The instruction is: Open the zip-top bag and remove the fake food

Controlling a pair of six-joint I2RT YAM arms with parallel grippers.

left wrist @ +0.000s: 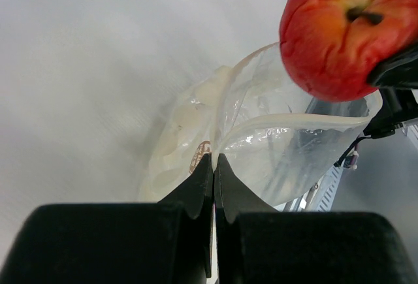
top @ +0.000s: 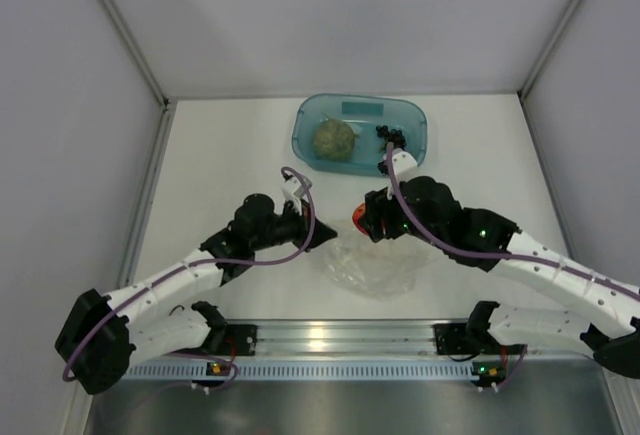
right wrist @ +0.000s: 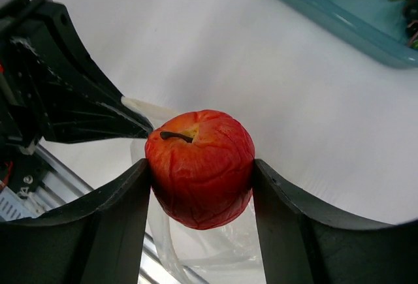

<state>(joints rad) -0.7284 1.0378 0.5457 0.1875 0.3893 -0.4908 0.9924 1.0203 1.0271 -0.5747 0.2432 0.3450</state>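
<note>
The clear zip-top bag (top: 372,265) lies crumpled on the white table between the arms, its mouth gaping. My left gripper (top: 328,239) is shut on the bag's rim (left wrist: 215,150) at its left side. My right gripper (top: 362,219) is shut on the red round fruit (right wrist: 200,168), held above the bag's open mouth; the fruit also shows in the left wrist view (left wrist: 339,32). The olive-green leafy ball (top: 335,140) and the dark grape bunch (top: 392,136) lie in the teal tray (top: 415,115) at the back.
The teal tray's near wall (right wrist: 339,19) shows in the right wrist view. Grey walls enclose the table on three sides. A metal rail (top: 340,337) runs along the near edge between the arm bases.
</note>
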